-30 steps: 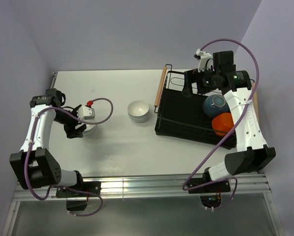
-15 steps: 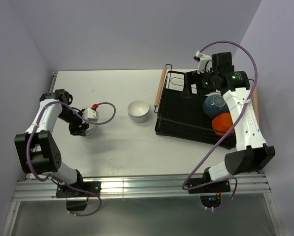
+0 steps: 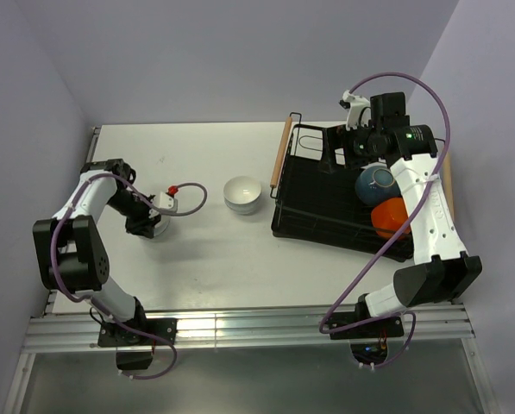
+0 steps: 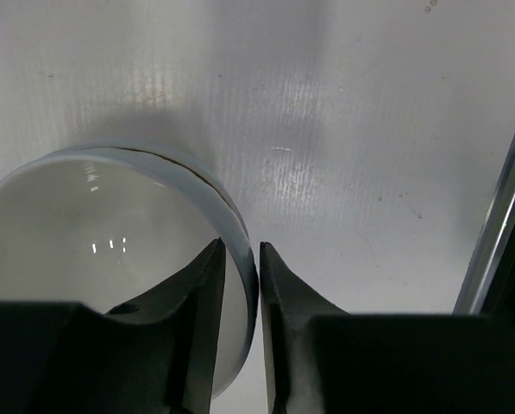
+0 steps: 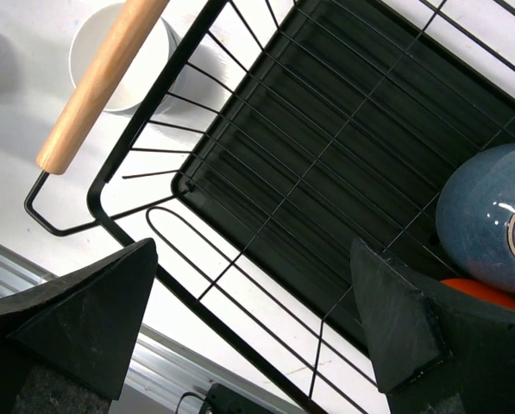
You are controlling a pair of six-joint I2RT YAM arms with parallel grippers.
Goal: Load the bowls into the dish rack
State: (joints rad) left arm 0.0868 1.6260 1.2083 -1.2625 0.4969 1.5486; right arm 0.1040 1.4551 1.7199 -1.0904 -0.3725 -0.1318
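Observation:
A white bowl (image 4: 93,250) sits on the table at the left, seen under the left arm's wrist as white bowl (image 3: 158,229). My left gripper (image 4: 240,246) pinches its rim, one finger inside and one outside. A second white bowl (image 3: 242,193) stands mid-table, left of the dish rack (image 3: 317,220). Inside the rack lie a dark blue bowl (image 3: 378,183) and an orange bowl (image 3: 390,216). My right gripper (image 5: 253,248) hangs wide open above the rack's far left corner with nothing between its fingers; below it show the dish rack (image 5: 326,147) and the blue bowl (image 5: 486,224).
The rack's wooden handle (image 5: 97,86) runs along its left end, close to the middle white bowl (image 5: 149,52). A metal rail (image 4: 499,224) marks the table's edge beside the left gripper. Purple walls close in at back and sides.
The left arm has folded in and lowered onto the left bowl, and its jaws have closed from wide apart onto the rim. The right arm has barely moved.

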